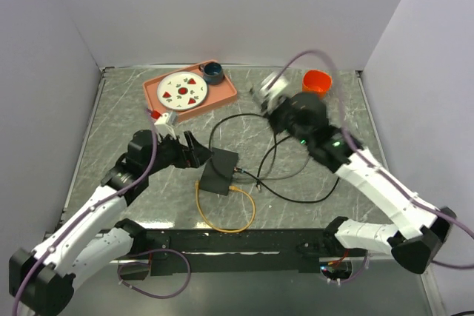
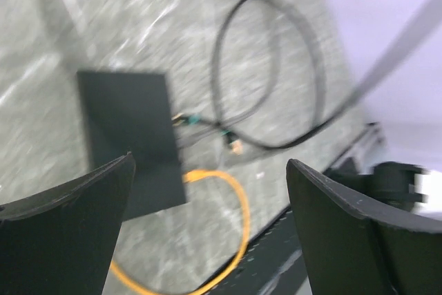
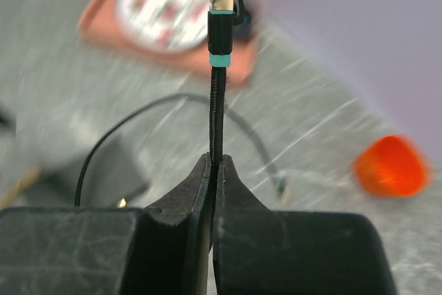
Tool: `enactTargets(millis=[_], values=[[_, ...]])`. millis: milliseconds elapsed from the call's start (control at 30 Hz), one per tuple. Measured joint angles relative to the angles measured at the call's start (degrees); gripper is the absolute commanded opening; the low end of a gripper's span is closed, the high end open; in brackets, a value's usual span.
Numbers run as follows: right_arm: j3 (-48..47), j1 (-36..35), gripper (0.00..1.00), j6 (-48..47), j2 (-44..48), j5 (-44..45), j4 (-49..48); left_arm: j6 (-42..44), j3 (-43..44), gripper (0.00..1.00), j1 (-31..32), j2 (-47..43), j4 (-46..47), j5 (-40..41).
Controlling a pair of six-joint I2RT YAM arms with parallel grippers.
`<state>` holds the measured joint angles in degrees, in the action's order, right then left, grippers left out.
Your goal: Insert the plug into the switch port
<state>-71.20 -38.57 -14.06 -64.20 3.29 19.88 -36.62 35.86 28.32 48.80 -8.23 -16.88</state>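
Observation:
The switch point(image 1: 220, 170) is a flat black box lying mid-table; it also shows in the left wrist view as the switch point(image 2: 131, 136). My left gripper point(image 1: 194, 149) hovers just left of it, open, with nothing between its fingers point(image 2: 69, 226). My right gripper point(image 3: 216, 160) is shut on a thin black cable point(image 3: 216, 108), a little behind the plug point(image 3: 220, 29), which has teal bands and sticks out past the jaws. In the top view the right gripper point(image 1: 261, 101) is raised behind and to the right of the switch, and is blurred.
A black cable point(image 1: 285, 183) loops right of the switch and a yellow cable point(image 1: 226, 216) loops in front of it. Another small connector point(image 2: 235, 144) lies by the switch's right side. A pink tray point(image 1: 226, 94) with a plate and a dark cup sits at the back; an orange cup point(image 1: 317, 81) is back right.

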Motion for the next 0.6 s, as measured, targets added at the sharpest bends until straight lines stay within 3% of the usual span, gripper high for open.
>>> enactTargets(millis=[233, 600], values=[[16.55, -12.46, 0.0, -0.46, -1.55, -3.52, 1.03, -3.08, 2.43, 0.98, 0.0, -7.41, 5.16, -4.31], [17.94, -18.36, 0.0, 2.86, -1.53, -4.9, -2.34, -6.25, 3.65, 0.9, 0.0, -0.24, 9.6, -7.93]])
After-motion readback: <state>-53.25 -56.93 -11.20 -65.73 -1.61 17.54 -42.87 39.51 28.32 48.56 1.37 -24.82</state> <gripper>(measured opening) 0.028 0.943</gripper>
